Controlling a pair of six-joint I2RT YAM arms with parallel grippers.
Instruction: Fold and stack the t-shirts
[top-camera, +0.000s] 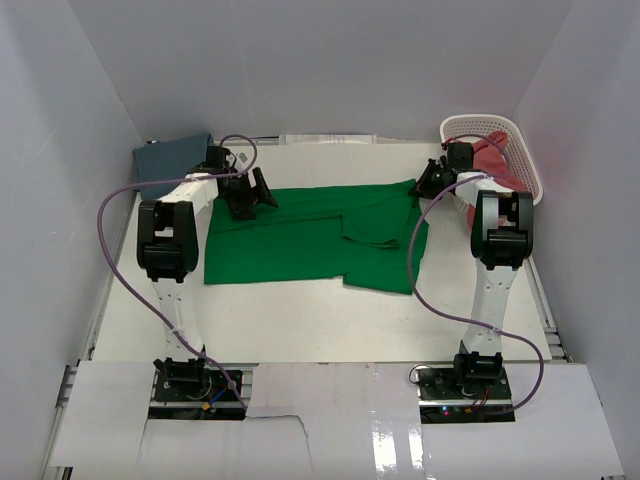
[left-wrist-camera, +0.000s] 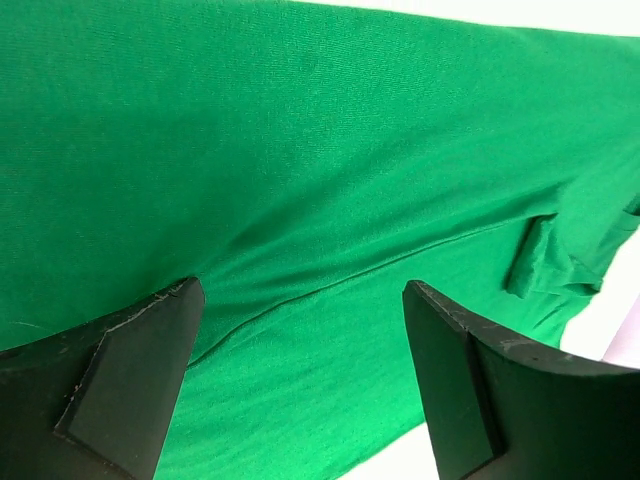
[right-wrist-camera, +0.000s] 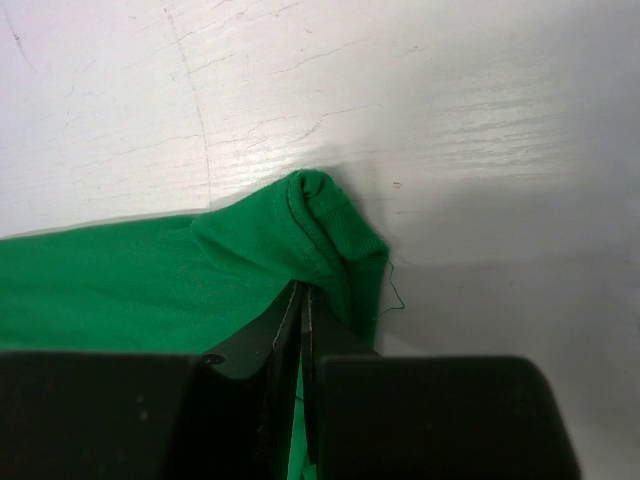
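Your right gripper (right-wrist-camera: 303, 297) is pinching a bunched corner of the green t-shirt (right-wrist-camera: 150, 290); your left gripper (left-wrist-camera: 300, 290) is hovering spread wide over its cloth.

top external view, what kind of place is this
Probably a lab robot cell: plain white walls box in a white table, a left arm and right arm are bolted at its near edge, and a green t-shirt lies spread near a white lattice basket.

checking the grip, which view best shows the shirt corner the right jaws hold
Right wrist: the green shirt corner bunches in the shut jaws, close up. Top view shows it tiny; left wrist only flat cloth.
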